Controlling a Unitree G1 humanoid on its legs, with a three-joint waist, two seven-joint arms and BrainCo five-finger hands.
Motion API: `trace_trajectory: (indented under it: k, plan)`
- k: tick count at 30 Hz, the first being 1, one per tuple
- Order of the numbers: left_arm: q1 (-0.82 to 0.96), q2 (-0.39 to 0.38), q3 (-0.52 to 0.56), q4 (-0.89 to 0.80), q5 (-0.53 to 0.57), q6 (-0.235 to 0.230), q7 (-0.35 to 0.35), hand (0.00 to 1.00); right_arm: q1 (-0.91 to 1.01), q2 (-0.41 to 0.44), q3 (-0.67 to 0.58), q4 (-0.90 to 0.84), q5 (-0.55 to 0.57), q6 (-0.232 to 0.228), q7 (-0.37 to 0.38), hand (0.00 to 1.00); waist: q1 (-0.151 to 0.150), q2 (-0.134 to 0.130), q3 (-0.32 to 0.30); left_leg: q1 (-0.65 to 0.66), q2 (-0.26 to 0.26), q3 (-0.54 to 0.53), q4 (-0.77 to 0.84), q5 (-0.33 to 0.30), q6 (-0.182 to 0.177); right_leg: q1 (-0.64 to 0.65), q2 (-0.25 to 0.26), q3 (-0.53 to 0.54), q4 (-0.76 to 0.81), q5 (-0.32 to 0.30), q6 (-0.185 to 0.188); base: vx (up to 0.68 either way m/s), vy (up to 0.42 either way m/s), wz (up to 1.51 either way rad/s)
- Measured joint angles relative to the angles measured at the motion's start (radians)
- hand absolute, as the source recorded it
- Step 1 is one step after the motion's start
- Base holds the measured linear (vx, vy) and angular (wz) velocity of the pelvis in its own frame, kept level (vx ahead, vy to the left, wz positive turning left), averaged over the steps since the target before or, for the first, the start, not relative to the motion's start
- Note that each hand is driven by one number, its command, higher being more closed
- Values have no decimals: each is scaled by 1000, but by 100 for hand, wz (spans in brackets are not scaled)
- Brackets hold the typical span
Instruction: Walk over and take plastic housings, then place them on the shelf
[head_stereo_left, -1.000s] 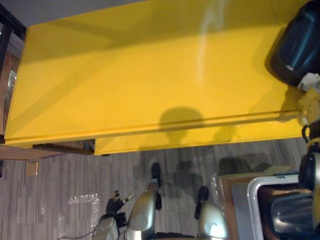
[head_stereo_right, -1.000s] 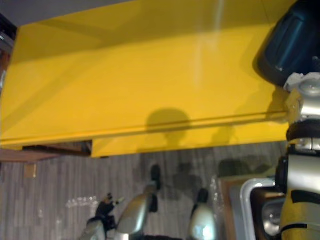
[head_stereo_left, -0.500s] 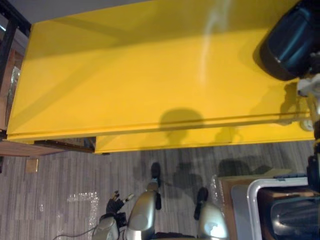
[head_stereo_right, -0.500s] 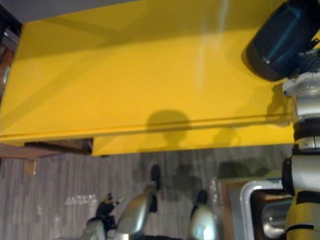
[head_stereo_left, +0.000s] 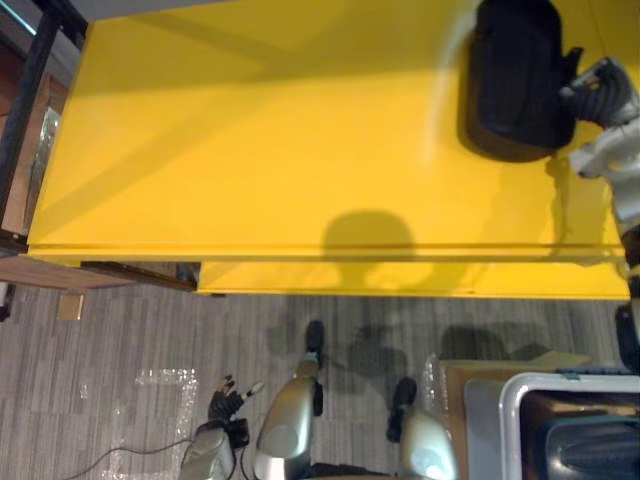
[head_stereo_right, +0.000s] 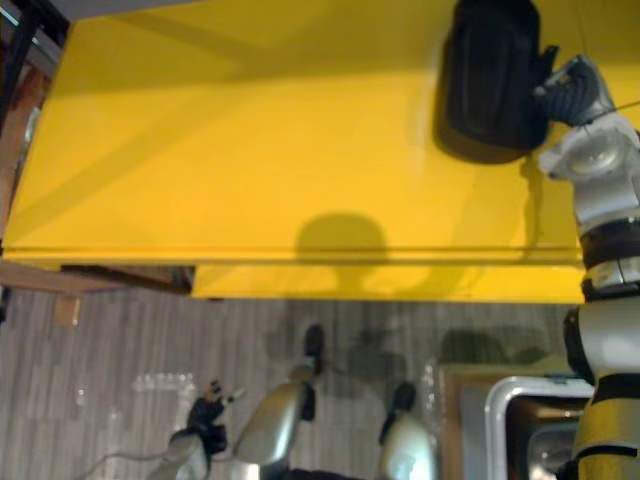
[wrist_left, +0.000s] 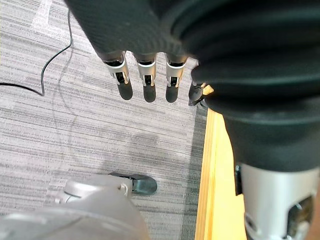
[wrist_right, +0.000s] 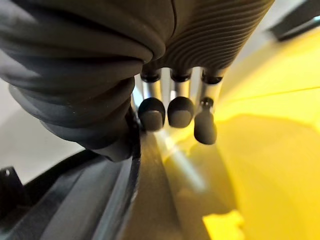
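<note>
Item 1: broad glossy yellow shelf top (head_stereo_left: 250, 150), our landmark for all that follows.

Item 2: black rounded plastic housing (head_stereo_left: 515, 80). We log it lying on the shelf top, toward the shelf's far right corner, with bare yellow surface around its other sides.

Item 3: right hand (head_stereo_right: 572, 88). We place it over the shelf top, against the right-hand edge of the housing. In its wrist view the dark-tipped fingers (wrist_right: 180, 111) are curled closed above the yellow surface, with the housing's dark curved rim (wrist_right: 75, 200) close under the ribbed cover. We cannot tell whether the thumb presses on the housing.

Item 4: left hand (head_stereo_left: 228, 402). We record it hanging low, below and in front of the shelf's front edge, over the floor. Its fingers (wrist_left: 145, 82) point down, straight and slack, with nothing in them.

Item 5: grey striped carpet floor (head_stereo_left: 100, 330), under and in front of the shelf, with a patch of clear crinkled plastic film (head_stereo_left: 165, 385) lying on it.

Item 6: pale grey rectangular plastic bin (head_stereo_left: 515, 400), on the floor in front of the shelf's right end. Something dark lies inside; we cannot identify it.
</note>
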Motion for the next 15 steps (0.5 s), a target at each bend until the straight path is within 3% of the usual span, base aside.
trace_trajectory:
  k: [6,7,11,15]
  plan:
    - [2,15,32,-2,5,6,0,0,-3,-32,39,-28,-52,-2,52,100,3,-33,3,-1,1,4,0,0,0,1,1,0,-6,1,1,0,0,0]
    - [1,16,33,-3,5,11,0,0,-3,-46,53,-34,-67,-4,57,0,3,-43,2,-1,1,4,0,0,0,3,2,0,-11,3,2,0,0,0]
    - [2,31,35,-7,5,20,0,0,-2,-87,61,-64,-77,-29,85,0,4,-70,1,-2,2,10,0,0,0,7,3,2,-25,10,2,15,-9,-1]
    - [2,53,48,-15,6,20,0,0,-1,-117,61,-91,-23,-44,78,0,4,-78,3,-1,4,12,0,0,0,16,7,2,-42,19,2,2,-2,-1]
